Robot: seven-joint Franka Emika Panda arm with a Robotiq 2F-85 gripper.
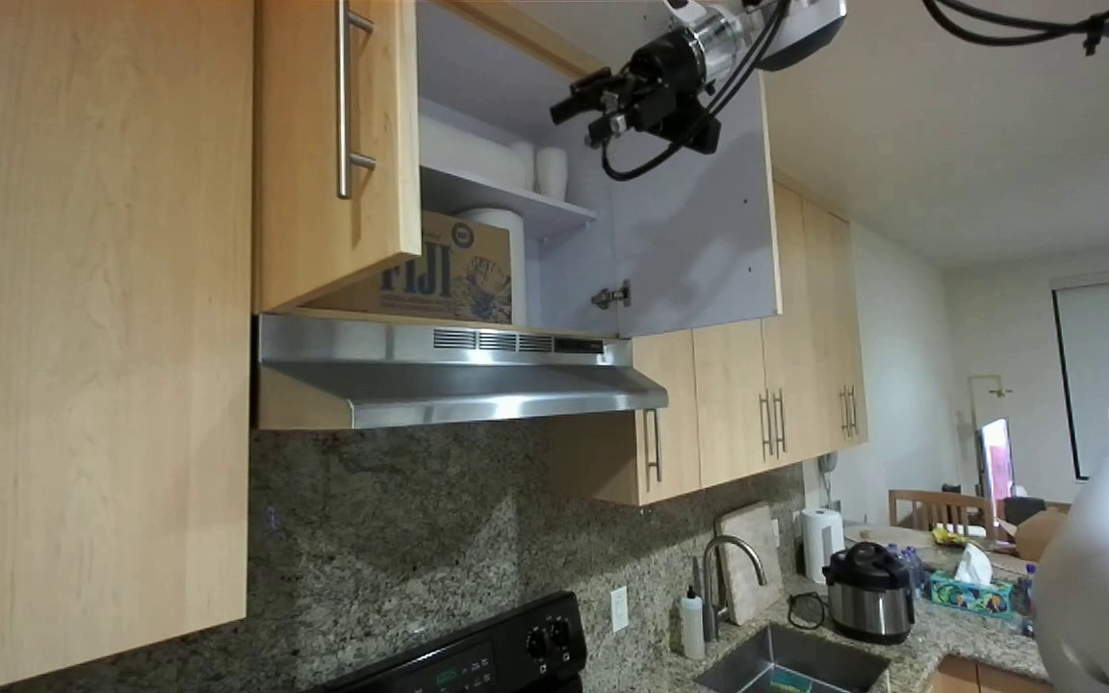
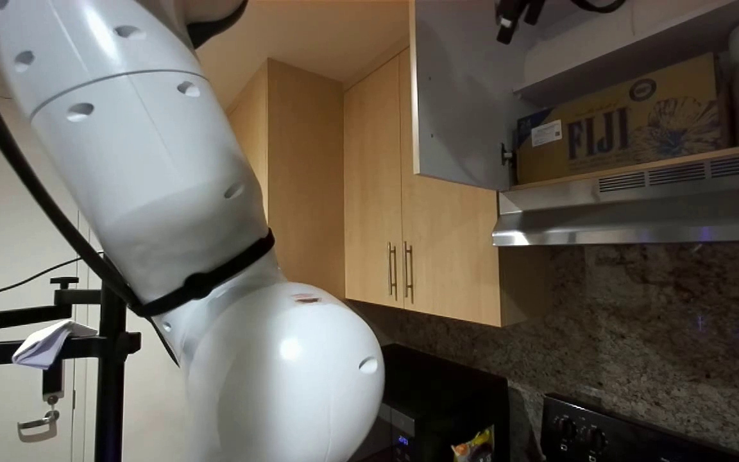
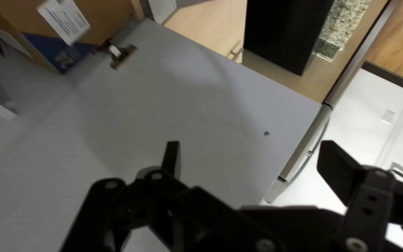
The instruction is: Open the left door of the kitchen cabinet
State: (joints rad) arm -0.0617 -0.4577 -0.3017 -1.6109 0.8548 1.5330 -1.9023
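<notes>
I see the tool spread wide, holding nothing; at its nine o'clock, the left door stands open and could bang the tall panel if shoved hard

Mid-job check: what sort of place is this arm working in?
A kitchen, probably in a home: an exterior view shows a steel range hood above a black stove control panel, and a sink set into the granite counter.
</notes>
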